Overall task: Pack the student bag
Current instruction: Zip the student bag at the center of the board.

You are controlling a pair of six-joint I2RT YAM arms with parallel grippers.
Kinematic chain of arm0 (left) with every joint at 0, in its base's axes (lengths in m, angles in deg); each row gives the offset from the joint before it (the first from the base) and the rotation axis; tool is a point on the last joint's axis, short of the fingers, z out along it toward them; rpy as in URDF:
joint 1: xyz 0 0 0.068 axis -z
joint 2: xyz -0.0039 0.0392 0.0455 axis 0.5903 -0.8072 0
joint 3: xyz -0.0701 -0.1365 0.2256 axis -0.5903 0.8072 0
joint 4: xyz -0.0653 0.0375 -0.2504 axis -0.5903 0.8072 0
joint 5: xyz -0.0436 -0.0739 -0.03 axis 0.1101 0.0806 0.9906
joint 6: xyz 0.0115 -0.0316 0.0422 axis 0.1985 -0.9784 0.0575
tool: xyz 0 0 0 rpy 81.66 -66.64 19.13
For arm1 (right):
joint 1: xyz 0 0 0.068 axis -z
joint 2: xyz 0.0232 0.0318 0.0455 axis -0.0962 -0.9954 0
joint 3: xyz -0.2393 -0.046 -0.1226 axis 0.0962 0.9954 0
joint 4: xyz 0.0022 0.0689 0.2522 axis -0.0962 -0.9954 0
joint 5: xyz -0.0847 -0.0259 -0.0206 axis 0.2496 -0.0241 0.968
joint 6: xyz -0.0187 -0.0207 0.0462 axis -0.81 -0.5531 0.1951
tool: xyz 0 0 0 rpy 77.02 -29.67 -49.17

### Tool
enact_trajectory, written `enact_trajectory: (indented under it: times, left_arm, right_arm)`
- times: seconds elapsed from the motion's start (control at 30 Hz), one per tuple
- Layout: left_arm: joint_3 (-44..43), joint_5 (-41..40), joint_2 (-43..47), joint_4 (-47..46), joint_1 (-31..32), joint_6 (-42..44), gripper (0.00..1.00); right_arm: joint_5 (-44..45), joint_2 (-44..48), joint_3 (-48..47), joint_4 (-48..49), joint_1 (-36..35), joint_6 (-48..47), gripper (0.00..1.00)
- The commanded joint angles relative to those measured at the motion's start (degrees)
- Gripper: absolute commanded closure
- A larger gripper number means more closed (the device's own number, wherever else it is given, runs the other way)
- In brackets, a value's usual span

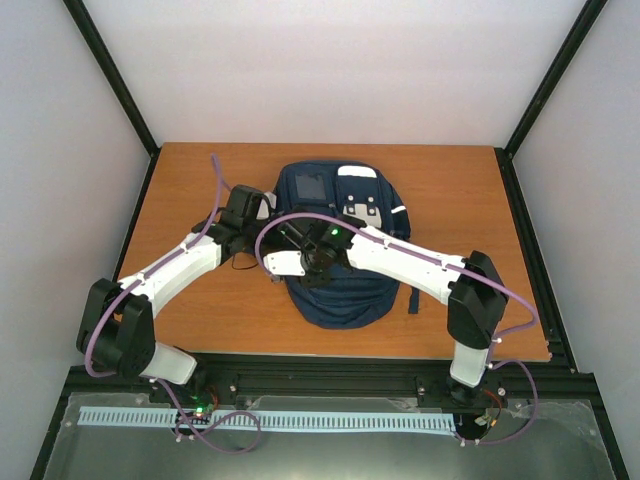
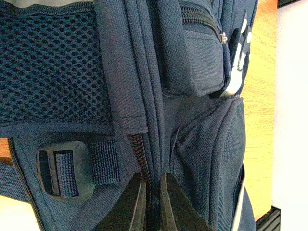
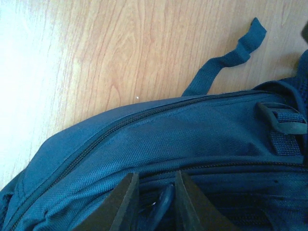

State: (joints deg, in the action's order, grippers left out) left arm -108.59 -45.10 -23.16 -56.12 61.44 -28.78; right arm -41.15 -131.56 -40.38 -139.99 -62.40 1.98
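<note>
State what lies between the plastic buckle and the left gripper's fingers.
In the left wrist view, a short webbing strap and the student bag's navy fabric lie there, nothing else.

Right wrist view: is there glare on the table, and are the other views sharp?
Right wrist view: the table washes out to white at the left, while the student bag is sharp. Left wrist view: bag weave crisp, left gripper looks soft. Top view: even light, no glare.

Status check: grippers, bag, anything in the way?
Left gripper shut on student bag, at a zip seam. Right gripper narrow around something dark at a zip, grip unclear. Bag lying on table, no obstruction seen.
</note>
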Motion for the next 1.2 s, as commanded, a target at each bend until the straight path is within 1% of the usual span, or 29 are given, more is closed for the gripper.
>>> enact_trajectory:
  times: [0.0, 0.1, 0.2, 0.27, 0.33, 0.47, 0.67, 0.73, 0.8, 0.97, 1.17]
  left_arm:
    - [-1.34, 1.24, 2.28, -0.7, 0.41, 1.82, 0.99]
    - [-1.43, 1.06, 2.17, -0.56, 0.41, 1.94, 0.99]
    - [-1.48, 0.85, 1.99, -0.48, 0.41, 2.01, 0.99]
    - [-1.51, 0.84, 1.92, -0.5, 0.41, 2.09, 0.99]
    - [-1.52, 0.76, 1.75, -0.32, 0.41, 2.26, 0.99]
    - [-1.52, 0.25, 1.19, -0.15, 0.41, 2.51, 0.99]
    - [-0.72, -1.63, 0.79, -1.22, 0.41, 1.82, 0.99]
    - [-0.79, -1.96, 0.4, -0.93, 0.41, 1.9, 0.99]
    - [-0.82, -2.02, 0.08, -0.78, 0.41, 2.07, 0.99]
    - [-1.03, -2.36, -0.56, -0.78, 0.41, 2.16, 0.99]
    - [-1.56, -2.65, -1.0, -0.55, 0.43, 2.42, 0.99]
  right_arm:
    - [-0.22, 2.27, 2.45, -3.72, -0.04, 1.39, 0.81]
    - [0.5, 2.87, 3.85, -3.17, 0.02, 1.62, 0.83]
    - [3.42, 3.27, 5.37, -1.21, 0.08, 1.07, 0.83]
    - [3.75, 3.16, 5.1, -1.41, 0.02, 1.14, 0.86]
    - [2.55, 3.68, 4.49, -1.87, 0.02, 1.47, 0.89]
    - [0.13, 5.78, 4.84, -3.1, 0.02, 0.84, 0.9]
    - [-7.69, 7.9, 9.97, -6.93, 0.02, -2.46, 0.9]
    - [-9.29, 8.58, 12.1, -7.17, 0.02, -3.05, 0.93]
    - [-9.01, 9.36, 14.09, -6.25, 0.02, -2.92, 0.97]
    - [-6.48, 12.36, 18.39, -4.02, 0.06, -2.72, 0.97]
    - [-4.68, 15.95, 24.11, -4.56, 0.02, -3.75, 0.97]
